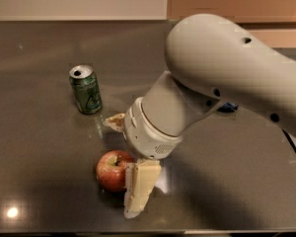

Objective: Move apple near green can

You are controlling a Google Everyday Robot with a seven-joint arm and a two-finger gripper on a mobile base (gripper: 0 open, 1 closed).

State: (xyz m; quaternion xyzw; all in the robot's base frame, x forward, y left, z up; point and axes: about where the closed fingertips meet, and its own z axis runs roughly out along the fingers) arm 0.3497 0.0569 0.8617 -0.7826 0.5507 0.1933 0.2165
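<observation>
Low and left of centre on the dark bench [44, 181]: apple [111, 172], stem up. Gripper [122, 166] down at it, fingers [139, 187] spread open, one pale finger in front of the apple's right side, the other poking out above it. Green can [86, 89] upright in the upper left, apart from the apple. Bit of blue wrapper [228, 106] peeking from behind the arm [227, 73] at right.

you're working in dim, warm overhead light: a glare spot [12, 212] sits on the table [39, 152] near its front edge, and soft shadow [217, 186] spreads beside the gripper [122, 167], low at the apple [108, 174].
</observation>
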